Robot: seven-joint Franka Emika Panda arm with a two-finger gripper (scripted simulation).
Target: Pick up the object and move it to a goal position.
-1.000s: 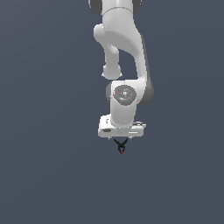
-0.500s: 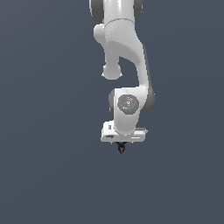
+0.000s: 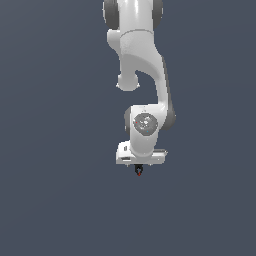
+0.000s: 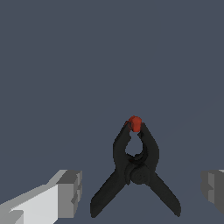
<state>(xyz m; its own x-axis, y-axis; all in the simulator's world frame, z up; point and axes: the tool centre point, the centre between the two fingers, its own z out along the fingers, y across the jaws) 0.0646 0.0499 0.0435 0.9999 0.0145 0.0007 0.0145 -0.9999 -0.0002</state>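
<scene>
Your tool (image 4: 140, 192) is wide open and holds nothing. In the wrist view its two grey fingers (image 4: 70, 192) stand well apart, one on each side of the small black clamp (image 4: 134, 173). The clamp has two spread legs and a red tip. It touches neither finger. In the exterior view the clamp (image 3: 139, 171) shows just under the white arm (image 3: 145, 125), against the plain dark grey surface (image 3: 50, 200).
</scene>
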